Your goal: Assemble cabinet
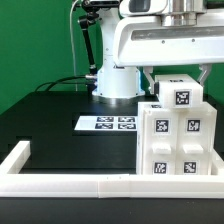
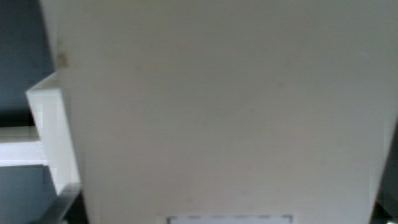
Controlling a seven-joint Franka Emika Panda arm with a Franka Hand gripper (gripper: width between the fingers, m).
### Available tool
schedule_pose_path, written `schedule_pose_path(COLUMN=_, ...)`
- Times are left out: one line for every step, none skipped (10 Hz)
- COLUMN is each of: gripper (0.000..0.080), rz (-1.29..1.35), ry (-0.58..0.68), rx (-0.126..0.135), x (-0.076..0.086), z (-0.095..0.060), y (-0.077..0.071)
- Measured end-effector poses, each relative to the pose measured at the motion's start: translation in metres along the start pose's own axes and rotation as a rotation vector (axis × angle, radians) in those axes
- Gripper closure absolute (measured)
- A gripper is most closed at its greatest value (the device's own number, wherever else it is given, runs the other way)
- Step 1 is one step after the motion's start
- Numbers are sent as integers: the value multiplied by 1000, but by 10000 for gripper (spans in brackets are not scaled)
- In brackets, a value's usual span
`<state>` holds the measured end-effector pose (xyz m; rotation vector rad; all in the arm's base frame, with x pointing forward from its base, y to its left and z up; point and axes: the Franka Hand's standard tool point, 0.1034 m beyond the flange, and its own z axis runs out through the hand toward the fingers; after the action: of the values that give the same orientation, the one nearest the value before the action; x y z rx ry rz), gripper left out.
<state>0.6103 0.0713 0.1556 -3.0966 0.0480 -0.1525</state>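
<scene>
Gripper [image 1: 177,70] at white cabinet [image 1: 175,135] top, black table [image 1: 50,110], marker board [image 1: 108,124], green backdrop [image 1: 30,40]

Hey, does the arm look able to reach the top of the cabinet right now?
Probably yes: the arm hangs right above the cabinet, with a white marker block visible between them.

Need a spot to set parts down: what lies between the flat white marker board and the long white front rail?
Nothing: in the exterior view, only bare black table lies between the thin white marker board and the long white border rail.
</scene>
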Motion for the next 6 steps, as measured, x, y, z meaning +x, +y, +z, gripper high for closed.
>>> schedule_pose_path(gripper=256, rz=-1, ry=16, rx=1, x=2, z=0, y=-1)
schedule_pose_path(gripper=256, rz=-1, ry=31, rx=2, x=4, z=0, y=-1)
schedule_pose_path(gripper=256, rz=-2, ry=49, rx=2, x=5, z=1, y=-1)
schedule_pose_path(gripper=256, rz=-2, ry=76, rx=4, x=7, z=1, y=-1)
schedule_pose_path(gripper=256, rz=-3, ry=94, rx=5, x=8, z=1, y=-2)
schedule_pose_path(gripper=256, rz=-3, ry=102, rx=6, x=8, z=1, y=-2)
